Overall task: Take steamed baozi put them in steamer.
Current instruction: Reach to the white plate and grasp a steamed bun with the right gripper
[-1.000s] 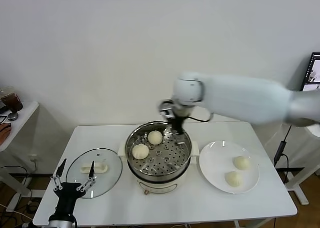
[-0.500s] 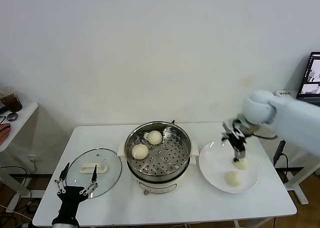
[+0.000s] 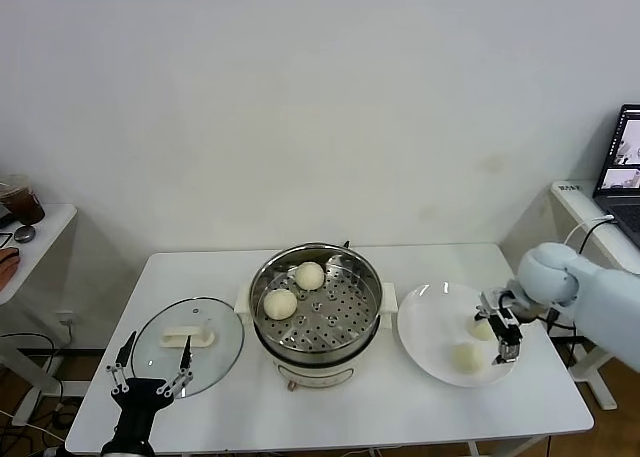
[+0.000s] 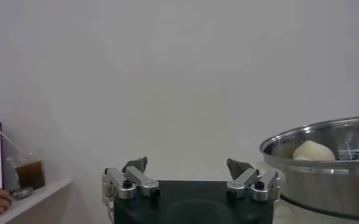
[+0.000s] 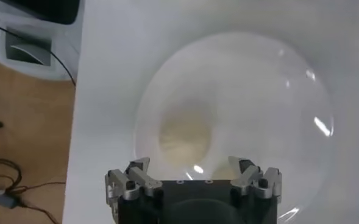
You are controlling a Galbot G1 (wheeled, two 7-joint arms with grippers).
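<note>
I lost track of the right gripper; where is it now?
In the head view, the right gripper is over the white plate, right of the steamer, beside two baozi.

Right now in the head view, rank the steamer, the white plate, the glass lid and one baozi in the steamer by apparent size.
1. Steamer, widest.
2. White plate and glass lid: too alike to separate; the plate may be slightly wider.
3. Baozi, far the smallest.

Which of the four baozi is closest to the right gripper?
The farther baozi on the plate: the open right gripper sits right beside it. The nearer plate bun lies slightly farther off; the other two are in the steamer.
</note>
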